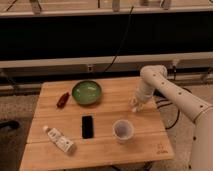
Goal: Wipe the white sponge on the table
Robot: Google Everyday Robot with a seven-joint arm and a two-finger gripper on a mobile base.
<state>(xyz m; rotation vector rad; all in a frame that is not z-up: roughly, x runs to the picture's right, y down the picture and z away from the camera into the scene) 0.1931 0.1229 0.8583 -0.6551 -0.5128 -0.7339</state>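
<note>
Closest to the camera is the front edge of the wooden table (100, 156), just bare wood; the stuff that matters sits further back. Gripper (135, 106) is down over the right half of the table, at the end of the white arm (170, 92) reaching in from the right; honestly can't tell if it's open, closed or clamped on anything. White sponge (134, 108) is, I think, the pale bit right at the gripper's lower end, a little way above the wood; I can't separate it from the gripper, so take that with salt.

What could go wrong, imo: clear plastic cup (123, 131) stands upright near the gripper, toward the front; a wipe stroke swept that way would likely clip it and tip it or shove it toward the edge, since it looks light. Black phone-like slab (87, 126) lies flat left of the cup, well apart from the gripper; only a long stroke reaches it. Green bowl (86, 92) sits to the gripper's left, toward the back; a leftward sweep could nudge it into the small red thing (62, 100) just beside it. White bottle (60, 140) lies on its side at front left, probably out of harm's way. Other risk: if the sponge isn't held firmly or pressed flat, the gripper slides off it and scrapes wood.

Hard to make out: what the red thing is; whether the cup holds anything; the bottle's label; the arm's base is cut off at the right edge.
</note>
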